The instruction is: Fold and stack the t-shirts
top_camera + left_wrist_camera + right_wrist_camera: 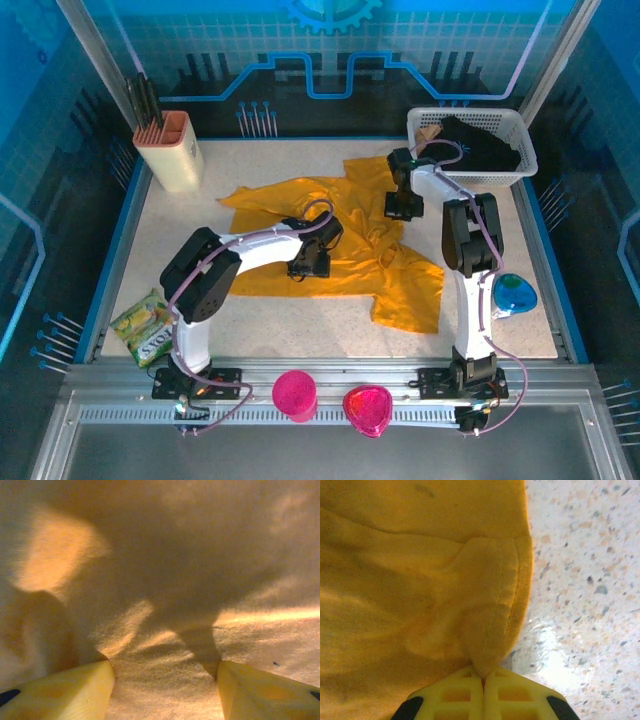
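- Frankly, I judge the task barely begun: the orange-yellow soft fabric t-shirt lies crumpled and unfolded across the centre of the frame, with no folded stack on the table.
- My right gripper is pinched tight on the shirt's hemmed edge, at the cloth's upper right.
- My left gripper stands partly spread, fingers down on the cloth mid-frame, and I see nothing pinched.
- The white plastic basket, upper right, holds a black garment, probably waiting to be folded.
- The beige holder, upper left, holds dark utensils.
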### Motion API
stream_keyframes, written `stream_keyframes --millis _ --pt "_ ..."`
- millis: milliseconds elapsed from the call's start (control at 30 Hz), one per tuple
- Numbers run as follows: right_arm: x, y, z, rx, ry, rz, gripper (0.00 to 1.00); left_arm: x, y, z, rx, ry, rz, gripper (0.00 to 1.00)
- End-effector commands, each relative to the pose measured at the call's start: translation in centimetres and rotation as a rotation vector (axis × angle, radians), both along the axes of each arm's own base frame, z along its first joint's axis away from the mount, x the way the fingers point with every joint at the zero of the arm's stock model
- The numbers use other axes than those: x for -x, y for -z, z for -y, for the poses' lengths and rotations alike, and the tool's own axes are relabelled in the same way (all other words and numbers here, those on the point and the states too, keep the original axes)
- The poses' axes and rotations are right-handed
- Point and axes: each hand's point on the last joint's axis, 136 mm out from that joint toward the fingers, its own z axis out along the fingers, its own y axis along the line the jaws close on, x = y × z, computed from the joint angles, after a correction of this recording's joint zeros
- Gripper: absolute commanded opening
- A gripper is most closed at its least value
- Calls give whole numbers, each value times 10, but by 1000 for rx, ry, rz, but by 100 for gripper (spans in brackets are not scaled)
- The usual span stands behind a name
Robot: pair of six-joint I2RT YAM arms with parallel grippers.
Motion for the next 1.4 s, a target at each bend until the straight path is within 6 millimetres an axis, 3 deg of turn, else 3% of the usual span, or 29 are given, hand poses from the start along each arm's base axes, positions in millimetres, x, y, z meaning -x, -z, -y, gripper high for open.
stream_keyframes --millis 0,167,233,433,633,933,1033,1200,1367 --pt "-3 12 17 43 -18 -38 0 32 24 -54 -220 -46 -85 59" --pt "-32 -13 22 117 -120 33 0 63 31 -76 -249 -77 -146 59" --pt "-45 -12 27 182 -165 40 0 71 32 -82 -252 -87 -156 59" --pt "-88 -33 38 425 -310 134 0 82 27 -93 -264 -82 -158 59" --pt "-121 -48 16 547 -432 262 0 83 13 -95 -259 -64 -140 59" --pt "-144 -63 -8 603 -449 390 0 79 9 -92 -245 -51 -121 59" --pt "-150 -58 -9 677 -471 374 0 79 7 -92 -242 -46 -114 60" --pt "-142 -54 -8 653 -432 336 36 67 -12 -78 -184 -30 -60 75" --pt "-117 -92 -4 550 -327 364 47 40 -72 -60 -124 13 73 87"
